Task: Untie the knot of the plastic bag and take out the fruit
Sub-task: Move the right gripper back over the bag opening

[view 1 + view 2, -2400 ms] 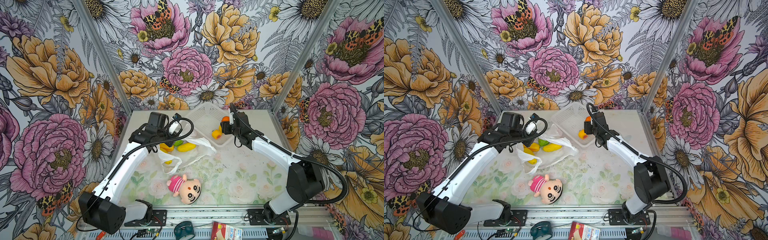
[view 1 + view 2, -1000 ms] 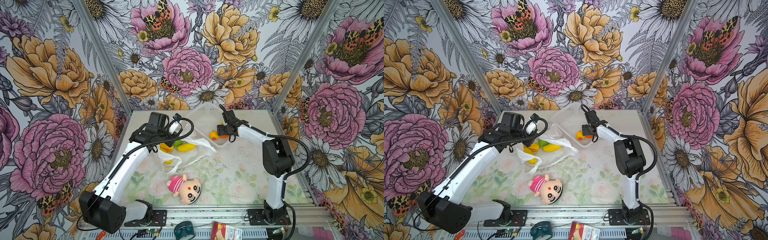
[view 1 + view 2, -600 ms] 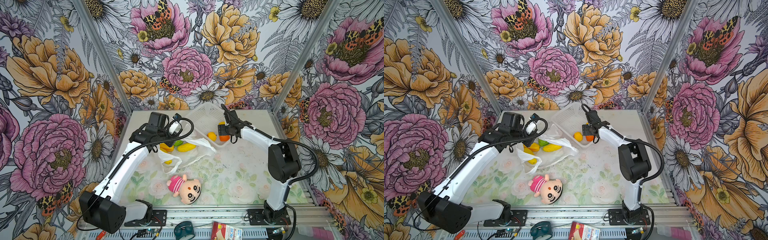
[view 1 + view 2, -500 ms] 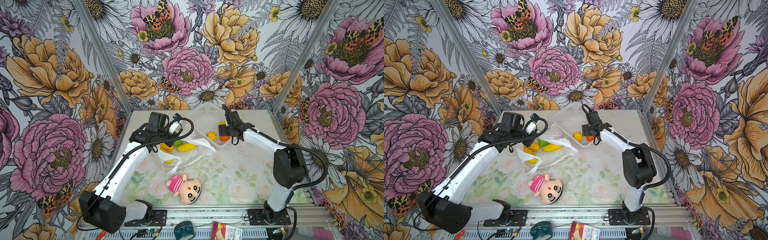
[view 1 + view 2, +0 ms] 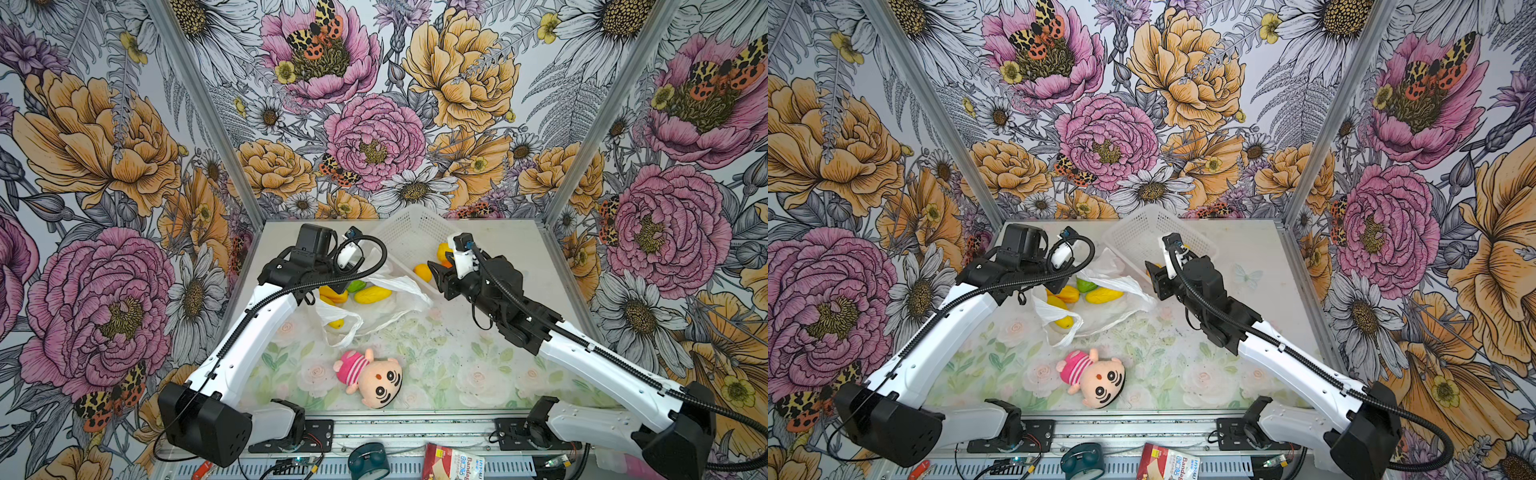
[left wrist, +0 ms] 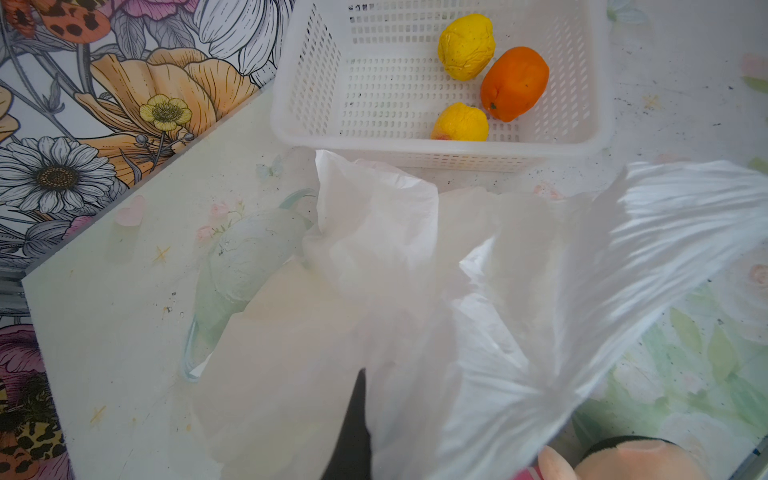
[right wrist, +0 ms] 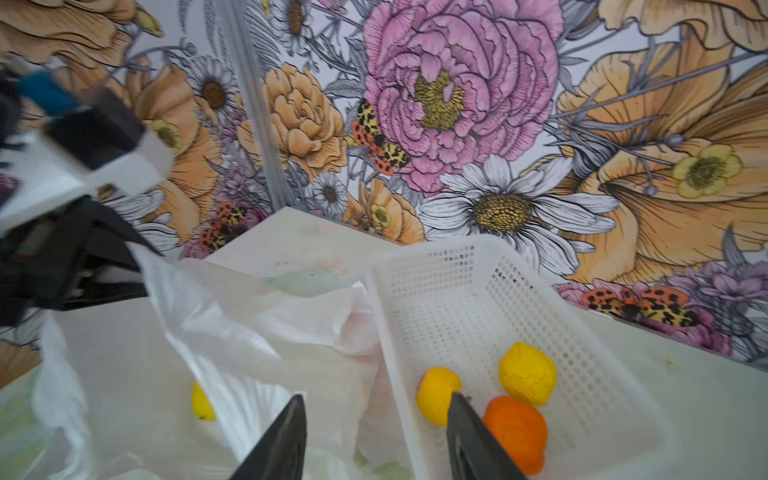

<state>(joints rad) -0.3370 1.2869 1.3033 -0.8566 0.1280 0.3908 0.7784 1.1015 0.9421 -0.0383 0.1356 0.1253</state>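
The plastic bag (image 5: 399, 286) (image 5: 1121, 284) lies open left of the table's middle. My left gripper (image 5: 330, 286) (image 6: 361, 415) is shut on the bag's edge (image 6: 395, 249) and holds it up. Inside lie a green fruit (image 5: 356, 286), two long yellow ones (image 5: 372, 294) and a small yellow one (image 7: 201, 401). The knot is out of view; a loop handle (image 5: 338, 332) hangs loose. My right gripper (image 5: 436, 276) (image 7: 374, 399) is open and empty above the basket's near rim, beside the bag. Two yellow fruits (image 6: 466, 45) (image 6: 459, 122) and an orange one (image 6: 514, 83) lie in the basket.
The white perforated basket (image 5: 407, 224) (image 7: 415, 257) stands at the back, against the bag. A pink-striped plush doll (image 5: 370, 374) (image 5: 1092, 376) lies near the front edge. A tape roll (image 5: 368, 457) and a red packet (image 5: 453, 465) sit on the front rail.
My right gripper has let the orange fruit go into the basket, drawn back to the basket's near rim and narrowed its jaws. The left gripper and the bag have not moved.
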